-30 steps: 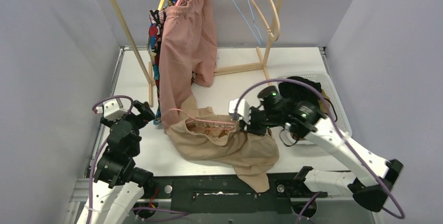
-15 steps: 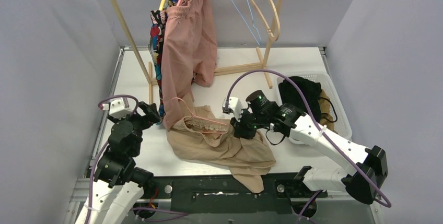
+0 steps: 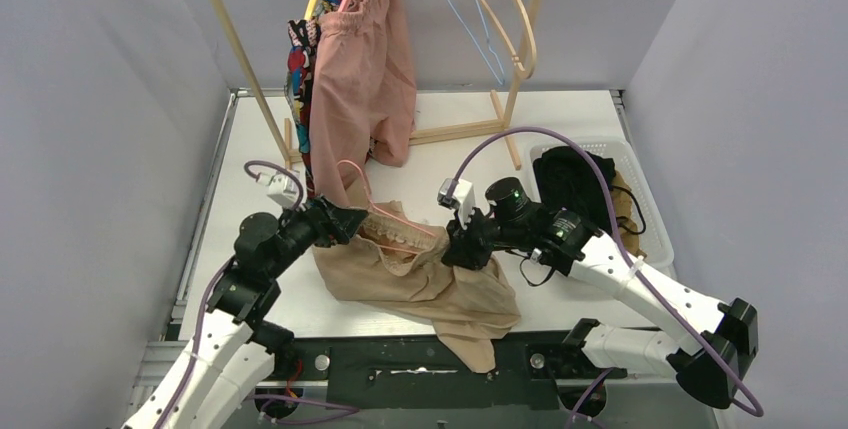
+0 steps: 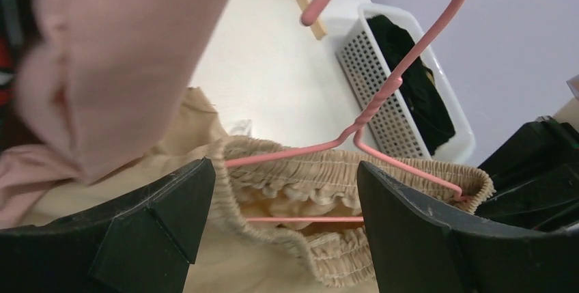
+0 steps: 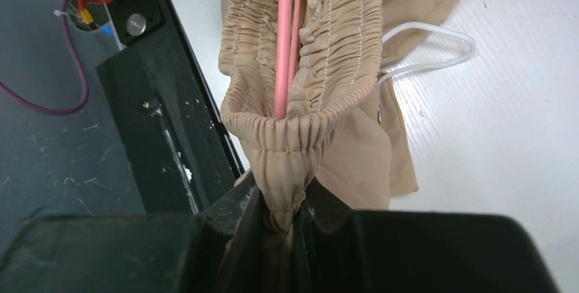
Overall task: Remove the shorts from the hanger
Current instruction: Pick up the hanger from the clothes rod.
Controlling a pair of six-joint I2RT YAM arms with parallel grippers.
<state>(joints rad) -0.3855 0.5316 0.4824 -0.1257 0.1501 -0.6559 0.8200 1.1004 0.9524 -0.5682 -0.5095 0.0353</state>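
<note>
Beige shorts (image 3: 420, 284) | right gripper (image 5: 280, 214) pinches waistband edge | left gripper (image 3: 348, 221) agape

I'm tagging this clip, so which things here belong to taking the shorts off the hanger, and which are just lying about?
In the job:
beige shorts
pink hanger through their waistband
right gripper, pinching that waistband
left gripper, open beside it

Just lying about:
pink shorts and comic-print shorts, hanging up
white basket
wooden rack
</note>
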